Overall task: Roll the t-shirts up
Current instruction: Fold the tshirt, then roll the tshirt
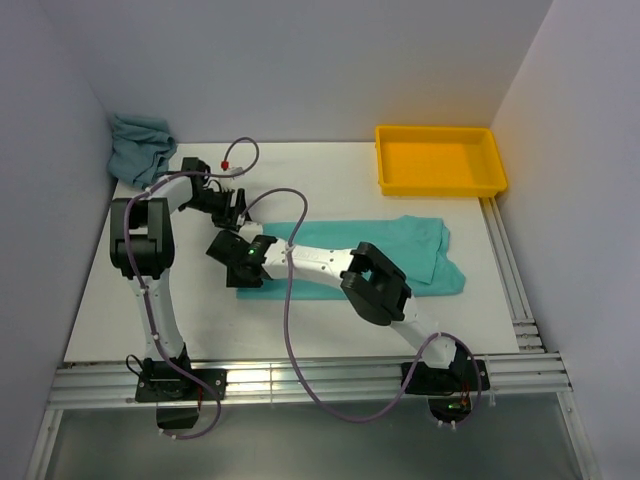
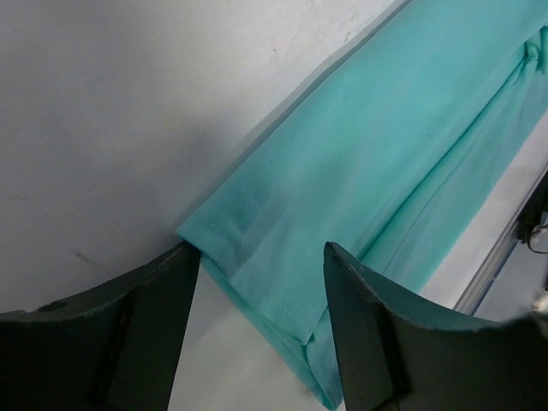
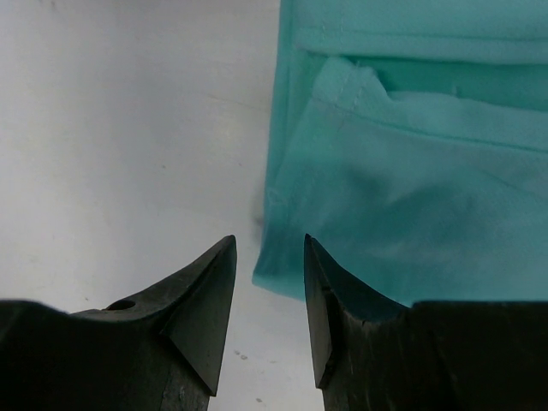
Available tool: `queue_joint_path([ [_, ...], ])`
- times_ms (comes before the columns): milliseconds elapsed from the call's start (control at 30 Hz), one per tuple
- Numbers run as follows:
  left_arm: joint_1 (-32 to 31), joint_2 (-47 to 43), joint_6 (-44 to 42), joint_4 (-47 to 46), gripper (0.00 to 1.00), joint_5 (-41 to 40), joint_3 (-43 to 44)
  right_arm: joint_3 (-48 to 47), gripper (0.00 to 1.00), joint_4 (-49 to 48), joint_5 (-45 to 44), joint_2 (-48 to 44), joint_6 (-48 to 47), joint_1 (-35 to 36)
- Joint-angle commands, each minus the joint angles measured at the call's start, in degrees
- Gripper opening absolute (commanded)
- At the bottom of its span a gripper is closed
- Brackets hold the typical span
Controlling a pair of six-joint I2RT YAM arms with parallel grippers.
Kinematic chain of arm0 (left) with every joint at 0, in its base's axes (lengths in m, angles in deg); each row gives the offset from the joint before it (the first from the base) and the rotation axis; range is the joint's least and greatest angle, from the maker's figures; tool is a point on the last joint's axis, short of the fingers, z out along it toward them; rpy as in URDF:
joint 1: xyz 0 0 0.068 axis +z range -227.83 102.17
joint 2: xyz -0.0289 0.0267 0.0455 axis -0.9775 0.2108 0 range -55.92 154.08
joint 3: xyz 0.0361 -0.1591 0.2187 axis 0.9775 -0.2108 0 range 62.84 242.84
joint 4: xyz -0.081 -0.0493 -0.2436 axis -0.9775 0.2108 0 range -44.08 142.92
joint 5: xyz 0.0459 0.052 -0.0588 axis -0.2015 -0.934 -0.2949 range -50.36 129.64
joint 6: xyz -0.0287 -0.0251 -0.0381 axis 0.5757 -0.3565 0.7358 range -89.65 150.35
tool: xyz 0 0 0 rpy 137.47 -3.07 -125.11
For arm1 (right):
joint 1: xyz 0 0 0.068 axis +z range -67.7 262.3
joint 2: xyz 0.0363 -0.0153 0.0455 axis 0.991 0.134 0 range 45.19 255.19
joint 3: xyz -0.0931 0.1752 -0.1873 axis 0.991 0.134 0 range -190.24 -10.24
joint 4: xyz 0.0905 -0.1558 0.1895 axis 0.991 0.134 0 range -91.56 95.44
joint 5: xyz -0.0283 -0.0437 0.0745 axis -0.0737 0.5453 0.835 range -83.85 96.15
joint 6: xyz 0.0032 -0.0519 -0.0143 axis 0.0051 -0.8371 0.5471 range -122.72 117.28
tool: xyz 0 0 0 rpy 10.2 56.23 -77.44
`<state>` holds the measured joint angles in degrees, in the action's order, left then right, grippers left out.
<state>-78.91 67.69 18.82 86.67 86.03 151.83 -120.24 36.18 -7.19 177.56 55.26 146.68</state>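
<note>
The mint-turquoise t-shirt (image 1: 420, 250) lies folded into a long band across the middle of the white tabletop (image 1: 130, 310); its sleeve end points toward the right side and its narrow end toward the left, where both arms meet. The grey-teal t-shirt (image 1: 140, 145) sits crumpled in the far left corner, well apart from the band; the yellow tray (image 1: 440, 187) stands at the far right, beyond the sleeve end.

The left tool (image 2: 261, 325) hangs over the far corner of the narrow end with its jaws spread wide; in the left wrist view the folded edge of the cloth runs between the two fingers, one corner just beside the left finger (image 2: 145, 334), and nothing is pinched – the tool is open.

The right arm reaches across the band from the right side; the right tool (image 3: 270, 300) sits at the near corner of the same end. Its jaws stand apart with a narrower gap, bare tabletop showing between them; one fingertip (image 3: 330, 317) overlaps the hem corner in the right wrist view (whether it touches the cloth I cannot tell) – it is open too, holding nothing.
</note>
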Motion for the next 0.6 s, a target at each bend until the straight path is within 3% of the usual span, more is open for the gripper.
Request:
queue_joint_path([
  [0, -1.82, 0.40, 0.98, -1.90, 0.66, -4.38, -1.27, -1.90, 0.45, 2.96, -2.48, 0.43, 1.53, 1.27],
  [167, -2.43, -0.56, 3.26, -3.83, 0.57, -5.78, -2.77, -4.87, 0.45, 6.82, -3.44, 3.05, 1.62, 2.33],
  [200, -2.43, -0.83, 3.53, -4.10, 0.50, -5.96, -3.03, -6.18, 0.45, 7.87, -3.44, 3.50, 1.61, 2.68],
  [467, -2.52, -2.76, 5.02, -5.51, 0.29, -8.94, -5.32, -8.83, 0.47, 11.04, -3.18, 6.57, 1.26, 3.56],
  [567, -2.52, -3.64, 5.29, -5.68, 0.20, -10.17, -5.58, -9.01, 0.42, 11.66, -3.44, 6.58, 1.26, 3.65],
])
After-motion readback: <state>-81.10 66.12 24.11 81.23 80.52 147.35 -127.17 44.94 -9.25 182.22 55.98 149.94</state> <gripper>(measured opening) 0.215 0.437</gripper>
